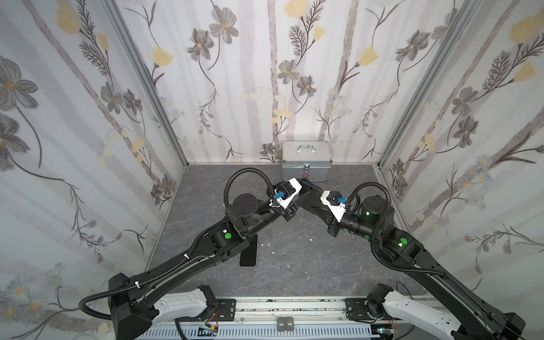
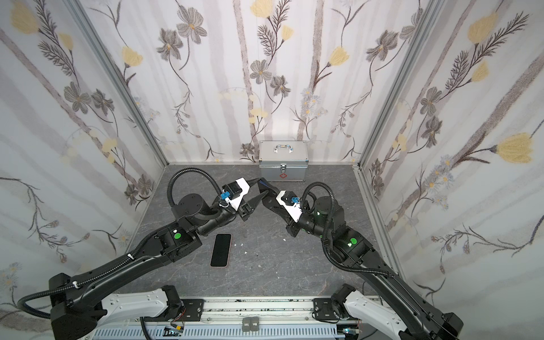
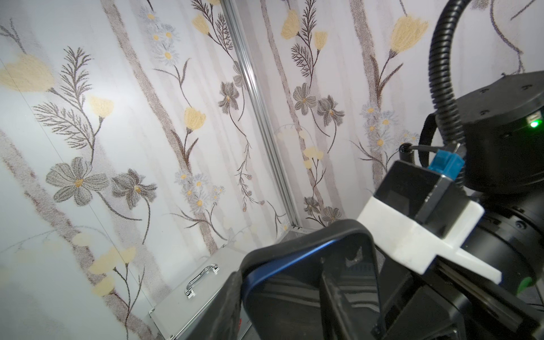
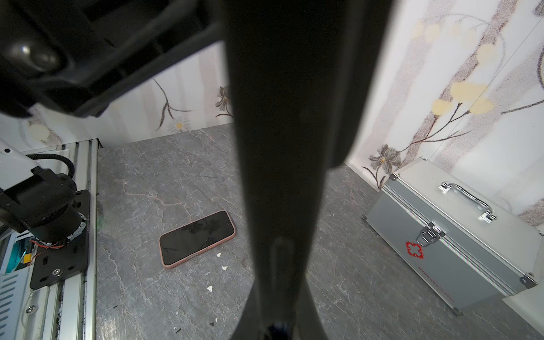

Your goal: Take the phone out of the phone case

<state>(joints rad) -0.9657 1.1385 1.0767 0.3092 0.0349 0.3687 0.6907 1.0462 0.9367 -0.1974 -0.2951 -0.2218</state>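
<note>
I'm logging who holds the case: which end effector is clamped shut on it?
The right end effector, pinched shut on the dark phone case held above the table; the left end effector has its jaws standing apart.

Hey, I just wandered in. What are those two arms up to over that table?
The two arms meet above the table, with a dark, blue-rimmed phone case between them. The right end effector is shut on it. The left end effector stands open, its jaws astride one edge of the case. The phone lies screen up on the table below, apart from both arms, so it looks already out of the case.
</note>
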